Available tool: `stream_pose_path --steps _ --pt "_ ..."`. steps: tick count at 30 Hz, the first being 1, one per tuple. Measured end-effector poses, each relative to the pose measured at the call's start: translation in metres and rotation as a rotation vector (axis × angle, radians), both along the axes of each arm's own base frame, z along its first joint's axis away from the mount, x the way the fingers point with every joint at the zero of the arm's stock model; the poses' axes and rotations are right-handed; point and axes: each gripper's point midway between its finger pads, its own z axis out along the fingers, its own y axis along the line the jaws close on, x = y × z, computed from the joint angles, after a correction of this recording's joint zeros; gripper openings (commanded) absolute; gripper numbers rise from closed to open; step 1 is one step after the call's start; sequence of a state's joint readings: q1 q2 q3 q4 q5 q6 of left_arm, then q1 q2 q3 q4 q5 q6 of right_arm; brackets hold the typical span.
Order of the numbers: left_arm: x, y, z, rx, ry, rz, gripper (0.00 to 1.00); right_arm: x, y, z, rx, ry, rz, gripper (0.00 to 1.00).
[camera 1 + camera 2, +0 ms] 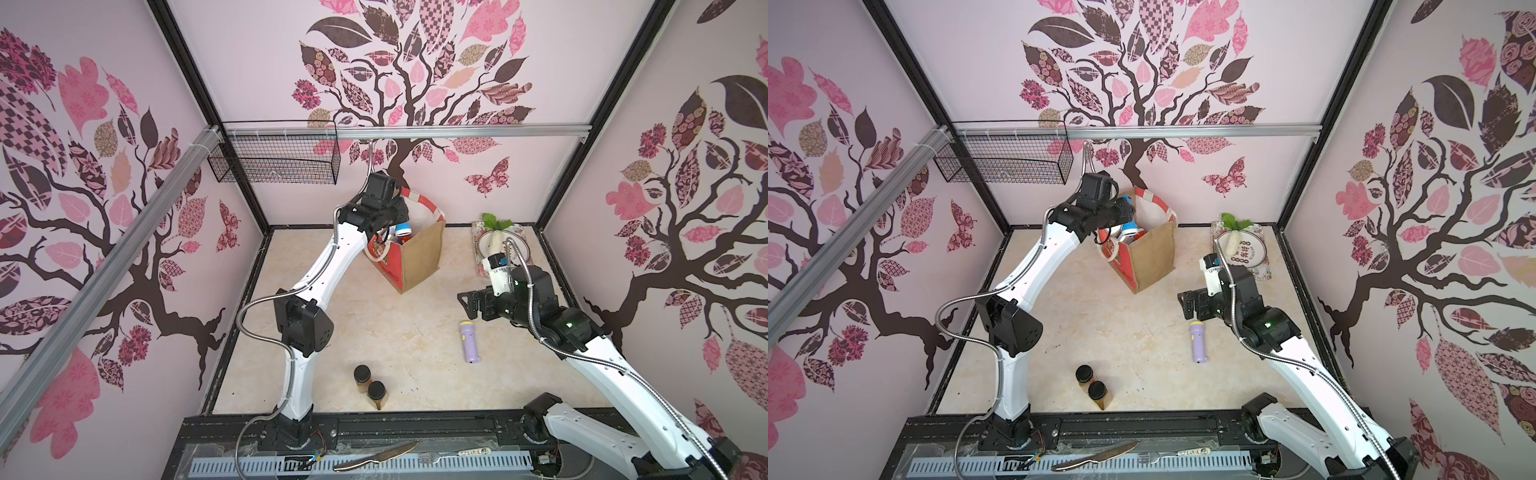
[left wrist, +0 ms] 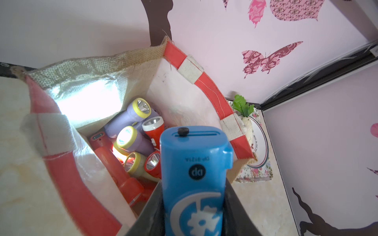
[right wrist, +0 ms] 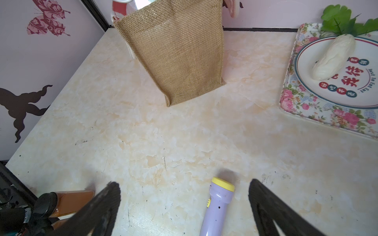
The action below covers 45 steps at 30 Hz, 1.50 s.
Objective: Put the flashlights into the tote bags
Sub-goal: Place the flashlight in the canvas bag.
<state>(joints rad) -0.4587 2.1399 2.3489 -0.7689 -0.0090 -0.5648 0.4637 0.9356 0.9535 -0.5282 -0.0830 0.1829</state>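
Plastic, blue: the blue flashlight [image 2: 194,155] is clamped between the narrow-set jaws of the left gripper [image 2: 194,196], which hold it by its flat sides near the white emblem. It hangs over the open mouth of the tote bag [image 1: 419,257], inside the striped rim [image 2: 212,92], and is not yet released. The bag stands upright at the far centre of the table [image 1: 374,332], slightly skewed.

Bag contents, left wrist view: a heap of flashlights [image 2: 135,143], lilac with yellow rings and red. At least one looks switched on, with a bright patch on the white lining.

Outside the bag: one lilac flashlight [image 1: 469,340] lies flat on the table, right of centre and nearer than the bag, with its yellow-ringed head toward the far side. The right gripper [image 3: 184,182] hovers over it, jaws spread wide and empty. In the right wrist view it lies between the two fingers, closer to one and touching neither.

Handling, judged: small hollow plastic, so light and stiff. The smooth round barrel may roll or slip under a skewed pinch. The best hold looks to be across the narrow barrel just behind the wider head, clear of the yellow switch. The jute walls are soft, so a knock on the rim could fold or tip the bag.

Not task items: two brown jars [image 1: 370,384], near left of centre; floral tray [image 3: 302,110], far right.
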Motion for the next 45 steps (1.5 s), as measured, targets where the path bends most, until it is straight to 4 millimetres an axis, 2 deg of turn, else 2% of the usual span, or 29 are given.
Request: stream_pose_path --steps 4,7,12,16,21,28,37,42,45 --pt "0.021 0.004 -0.009 -0.013 -0.007 0.016 0.1 -0.001 0.0 -0.005 -0.004 0.009 0.0 1.0" --pt "0.028 0.009 -0.019 -0.008 0.005 0.028 0.1 -0.001 0.0 -0.007 -0.007 0.014 0.001 1.0" --pt "0.037 0.009 -0.036 0.0 0.02 0.034 0.12 -0.002 0.0 -0.007 -0.007 0.014 0.003 1.0" --pt "0.043 0.006 -0.057 0.015 0.046 0.033 0.13 -0.002 0.0 -0.007 -0.009 0.015 0.002 1.0" --pt "0.047 0.006 -0.071 0.033 0.065 0.038 0.19 -0.002 0.0 -0.007 -0.009 0.015 0.002 0.99" --pt "0.048 0.01 -0.072 0.047 0.058 0.044 0.36 -0.001 0.0 -0.007 -0.01 0.014 0.002 1.0" --pt "0.053 0.012 -0.066 0.046 0.032 0.058 0.64 -0.001 -0.001 -0.007 -0.015 0.011 -0.003 1.0" --pt "0.052 0.012 -0.052 0.029 0.002 0.058 0.65 -0.001 -0.001 -0.007 -0.017 0.011 -0.003 1.0" --pt "0.047 0.012 -0.03 0.006 -0.031 0.049 0.65 -0.001 -0.001 -0.008 -0.018 0.013 -0.004 1.0"
